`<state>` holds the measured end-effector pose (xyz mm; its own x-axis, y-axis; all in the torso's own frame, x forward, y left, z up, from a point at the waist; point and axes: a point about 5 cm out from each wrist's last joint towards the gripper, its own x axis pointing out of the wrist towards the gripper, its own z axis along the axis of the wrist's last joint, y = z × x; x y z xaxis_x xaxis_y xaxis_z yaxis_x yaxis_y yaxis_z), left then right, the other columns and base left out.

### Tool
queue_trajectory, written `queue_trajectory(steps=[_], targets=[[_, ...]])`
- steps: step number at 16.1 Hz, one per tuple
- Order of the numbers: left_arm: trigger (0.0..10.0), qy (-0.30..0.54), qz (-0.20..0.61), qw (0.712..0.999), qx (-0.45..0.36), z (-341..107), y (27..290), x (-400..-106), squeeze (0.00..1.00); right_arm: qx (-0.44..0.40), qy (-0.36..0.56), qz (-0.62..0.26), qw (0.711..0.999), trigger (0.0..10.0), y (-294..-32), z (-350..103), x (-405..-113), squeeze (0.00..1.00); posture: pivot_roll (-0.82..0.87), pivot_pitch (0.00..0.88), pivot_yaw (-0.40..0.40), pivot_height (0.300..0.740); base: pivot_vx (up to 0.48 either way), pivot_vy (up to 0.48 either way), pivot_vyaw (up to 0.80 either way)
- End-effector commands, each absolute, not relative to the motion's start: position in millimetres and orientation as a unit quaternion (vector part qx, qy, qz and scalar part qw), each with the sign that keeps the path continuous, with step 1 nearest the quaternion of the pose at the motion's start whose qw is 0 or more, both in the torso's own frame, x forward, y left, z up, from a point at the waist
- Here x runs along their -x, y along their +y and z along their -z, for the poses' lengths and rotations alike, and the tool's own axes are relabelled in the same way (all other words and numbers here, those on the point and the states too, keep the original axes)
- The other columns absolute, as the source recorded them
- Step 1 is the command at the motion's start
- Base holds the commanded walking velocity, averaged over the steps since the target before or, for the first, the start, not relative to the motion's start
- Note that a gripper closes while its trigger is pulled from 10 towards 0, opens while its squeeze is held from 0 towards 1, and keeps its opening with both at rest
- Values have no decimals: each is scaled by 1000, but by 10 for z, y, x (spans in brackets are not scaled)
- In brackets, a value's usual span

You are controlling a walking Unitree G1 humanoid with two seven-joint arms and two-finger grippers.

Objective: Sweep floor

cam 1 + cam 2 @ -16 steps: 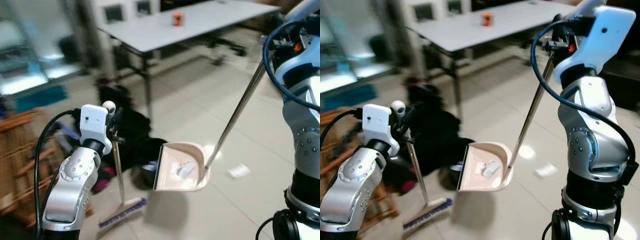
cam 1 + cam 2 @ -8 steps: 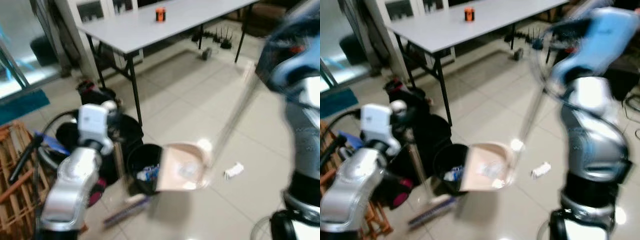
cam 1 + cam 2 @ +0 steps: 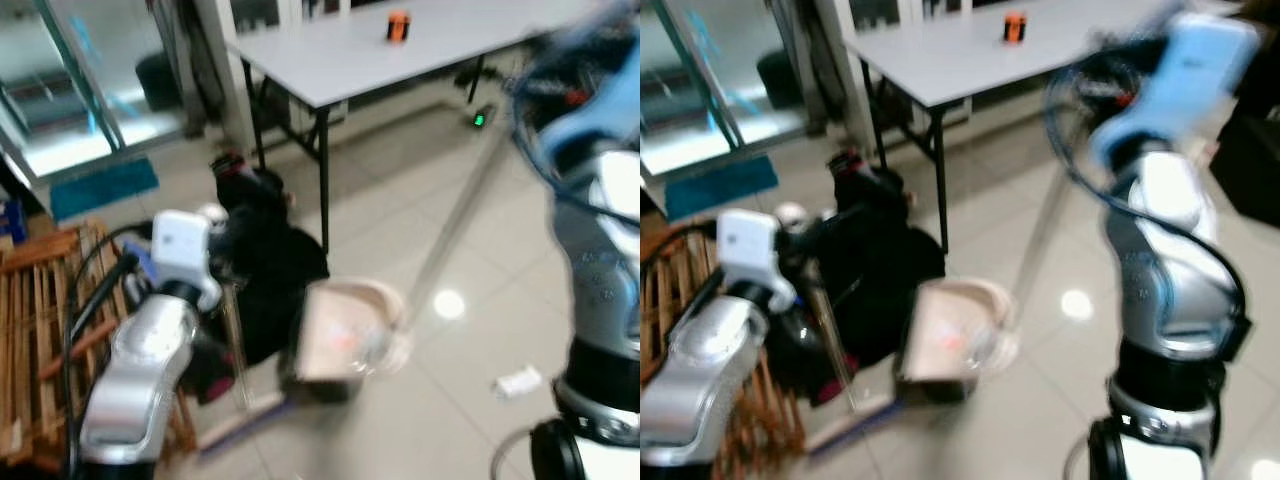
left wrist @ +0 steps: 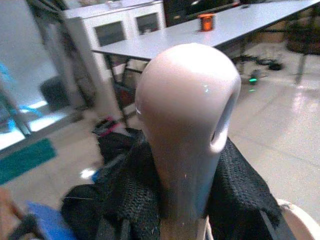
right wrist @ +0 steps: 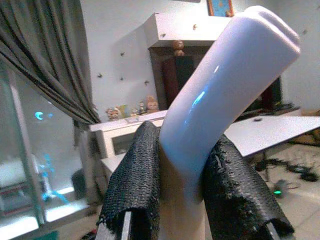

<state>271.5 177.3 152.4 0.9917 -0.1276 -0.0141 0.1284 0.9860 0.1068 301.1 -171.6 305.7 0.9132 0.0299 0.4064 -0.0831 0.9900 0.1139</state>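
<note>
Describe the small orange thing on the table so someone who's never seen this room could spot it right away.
Find the long grey table with black legs at the far side of the tiled room, in front of the white cabinets. About midway between its front and back edges stands a small orange object, blurred here. It is the one bright spot of colour on the pale tabletop.

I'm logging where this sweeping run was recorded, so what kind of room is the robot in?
Probably a home's living or work room: a glossy pale tiled floor, a long white folding table on black legs, and a white glass-door cabinet against the wall.
</note>
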Motion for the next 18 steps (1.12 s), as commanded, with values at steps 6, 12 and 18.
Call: queue_trajectory(steps=[6,12,18], targets=[[10000,-6,74,996,-59,-1562,1731,-2713,0,-66,-237,-6,969,10000,-1823,-3134,-2975,0,-4,0,57,740,194,0,0],[10000,1,67,996,-63,-1541,1750,-2692,0,-32,-271,8,962,10000,-1817,-3124,-3000,0,-1,0,63,740,0,0,0],[10000,2,68,995,-67,-1534,1727,-2701,0,45,-318,-53,945,10000,-1491,-3022,-3074,0,6,0,63,740,0,0,0]])
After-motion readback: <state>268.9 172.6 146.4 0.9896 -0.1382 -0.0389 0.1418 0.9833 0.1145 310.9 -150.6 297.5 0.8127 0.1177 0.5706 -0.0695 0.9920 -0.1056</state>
